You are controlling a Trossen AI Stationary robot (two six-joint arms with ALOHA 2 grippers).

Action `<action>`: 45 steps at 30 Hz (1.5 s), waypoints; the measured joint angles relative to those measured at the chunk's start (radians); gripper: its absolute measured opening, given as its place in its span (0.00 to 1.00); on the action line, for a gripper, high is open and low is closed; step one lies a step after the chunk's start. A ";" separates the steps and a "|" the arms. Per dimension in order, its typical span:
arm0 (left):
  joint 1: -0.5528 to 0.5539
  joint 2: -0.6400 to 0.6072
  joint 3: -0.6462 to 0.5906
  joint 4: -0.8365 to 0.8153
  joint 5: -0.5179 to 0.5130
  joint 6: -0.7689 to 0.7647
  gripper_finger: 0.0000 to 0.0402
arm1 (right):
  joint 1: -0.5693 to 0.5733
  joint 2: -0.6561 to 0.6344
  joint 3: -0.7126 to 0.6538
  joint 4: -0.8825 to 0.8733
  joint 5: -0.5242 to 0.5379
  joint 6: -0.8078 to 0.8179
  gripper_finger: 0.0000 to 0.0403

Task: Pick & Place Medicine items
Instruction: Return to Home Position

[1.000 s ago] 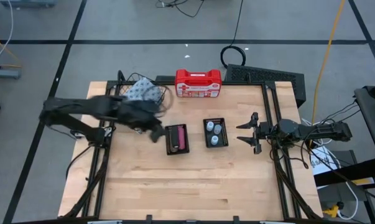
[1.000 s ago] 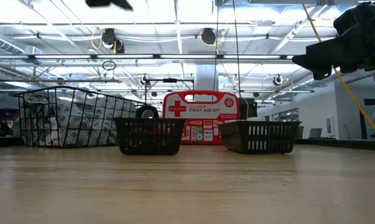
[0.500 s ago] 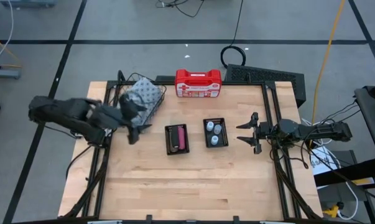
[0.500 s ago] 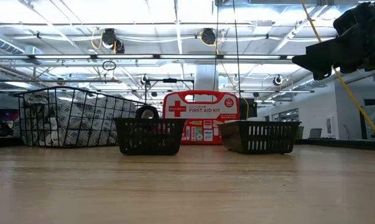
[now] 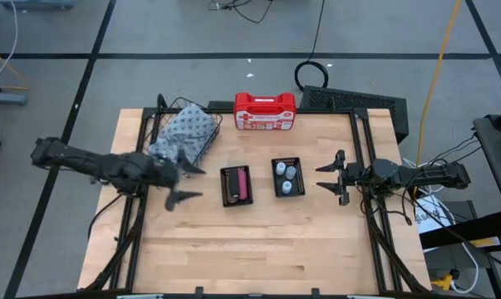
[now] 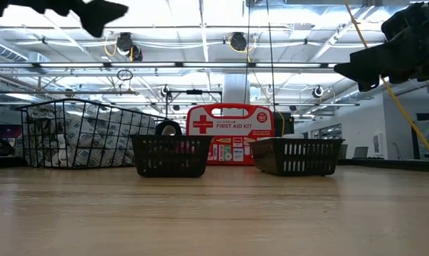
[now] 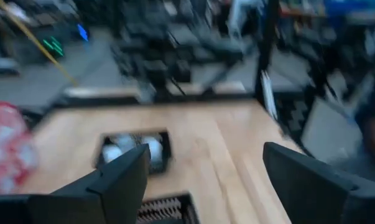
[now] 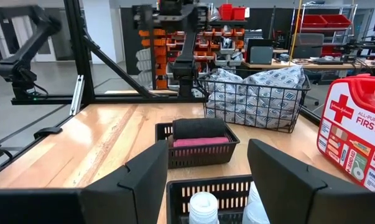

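While the left gripper hangs over the left part of the worktop, near the wire basket and well clear of the medicine items, its fingers stand wide apart with nothing between them. A grey patterned cloth fills the wire basket. Just right of that gripper sits the left black mesh basket, holding the black bandage and the pink bandage side by side and touching. Next to it, the right black mesh basket holds three small white bottles. Behind both baskets a red-and-white first-aid case stands upright at the worktop's far edge. At the worktop's right edge waits the right gripper, pointed at the right basket, its fingers also apart and empty.
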 joint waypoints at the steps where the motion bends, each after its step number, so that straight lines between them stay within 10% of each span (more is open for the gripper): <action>1: 0.006 -0.058 -0.015 0.001 -0.016 -0.004 0.80 | 0.000 0.000 0.000 -0.001 0.000 0.000 0.52; 15: 0.049 -0.586 -0.146 -0.130 -0.008 0.027 0.78 | 0.000 0.000 0.000 0.000 0.000 0.000 0.52; 26: 0.048 -0.610 -0.483 0.226 -0.008 0.032 0.78 | 0.000 0.000 0.000 0.000 0.000 0.000 0.52; 45: 0.048 -0.637 -0.472 0.027 -0.042 -0.001 0.79 | 0.000 0.000 0.000 0.000 0.000 0.000 0.52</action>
